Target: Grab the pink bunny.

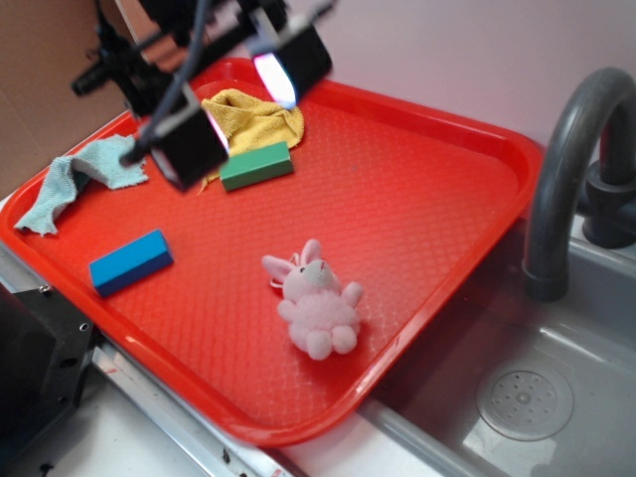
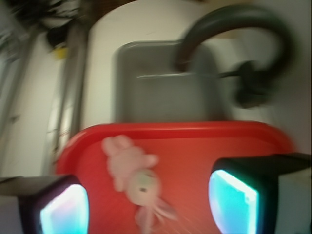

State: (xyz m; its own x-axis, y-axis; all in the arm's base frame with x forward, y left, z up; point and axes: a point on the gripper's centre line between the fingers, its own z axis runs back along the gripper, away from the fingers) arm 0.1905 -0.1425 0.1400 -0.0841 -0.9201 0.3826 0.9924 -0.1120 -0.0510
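Note:
The pink bunny [image 1: 316, 299] is a fluffy pale-pink plush lying on the red tray [image 1: 417, 189], near the tray's front right part. In the blurred wrist view the pink bunny [image 2: 134, 178] lies on the tray between and beyond my two fingers [image 2: 63, 207]. My gripper [image 1: 237, 99] hangs open and empty above the tray's back left, well away from the bunny. Its two black fingers [image 1: 189, 144] with glowing pads are spread wide.
A green block [image 1: 256, 165], a yellow cloth [image 1: 253, 117], a pale blue cloth [image 1: 75, 179] and a blue block [image 1: 130, 262] lie on the tray's left side. A grey sink [image 1: 556, 388] with a dark faucet [image 1: 571, 169] lies right of the tray.

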